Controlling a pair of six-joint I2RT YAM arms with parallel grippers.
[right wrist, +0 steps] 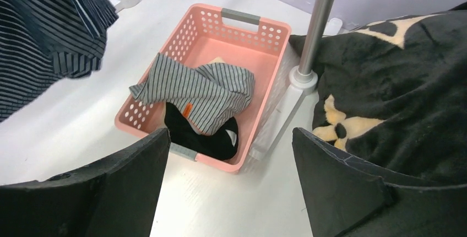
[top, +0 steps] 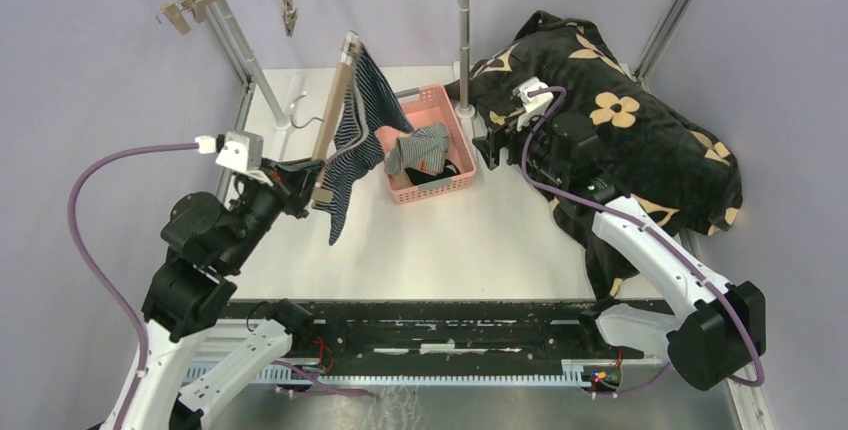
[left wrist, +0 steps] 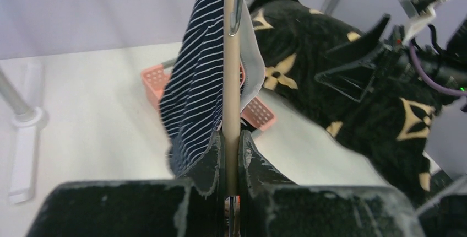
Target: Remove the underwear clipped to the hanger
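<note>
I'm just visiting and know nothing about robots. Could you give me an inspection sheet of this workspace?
Surface: white table.
Job's things: navy striped underwear hangs on the wooden hanger; grey striped underwear and black underwear lie in the pink basket.
Clutter: flowered black blanket at right.
Claws: left claw shut on the hanger; right claw open to the right of the basket.
Cables: purple cable on each arm.
Surroundings: metal pole, grey walls.

Left arm (top: 205,240) and right arm (top: 655,250): black joints, white shells. Purple cables (top: 150,150) feed white wrist cameras (top: 238,150). Left gripper's (left wrist: 231,140) black fingers (left wrist: 205,165) look scuffed.
</note>
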